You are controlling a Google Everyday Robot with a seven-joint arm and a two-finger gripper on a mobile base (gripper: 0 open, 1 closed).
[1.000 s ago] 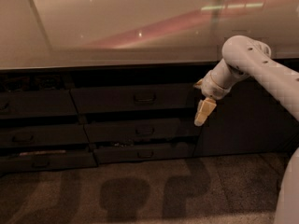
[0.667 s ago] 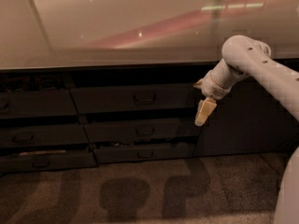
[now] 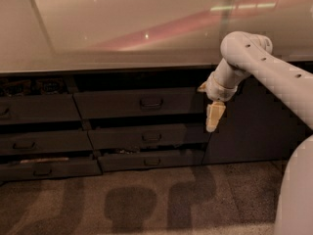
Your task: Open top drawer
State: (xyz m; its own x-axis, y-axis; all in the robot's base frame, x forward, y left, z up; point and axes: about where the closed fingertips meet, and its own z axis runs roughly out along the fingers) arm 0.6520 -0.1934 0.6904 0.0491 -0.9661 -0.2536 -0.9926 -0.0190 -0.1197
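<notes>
The top drawer (image 3: 112,105) is the long dark grey front just under the counter, with a small dark loop handle (image 3: 151,102) at its centre. It sits about level with the fronts beside it, with a dark gap above it. My gripper (image 3: 213,126) hangs pointing down at the drawer's right end, to the right of the handle and a little lower. Its cream fingers are apart and hold nothing. It does not touch the handle.
A pale countertop (image 3: 122,38) overhangs the drawers. Two narrower drawers (image 3: 146,137) lie below the top one, and several more (image 3: 39,141) stand to the left. A tall dark cabinet door (image 3: 249,131) is behind my arm. Speckled floor (image 3: 146,199) lies in front.
</notes>
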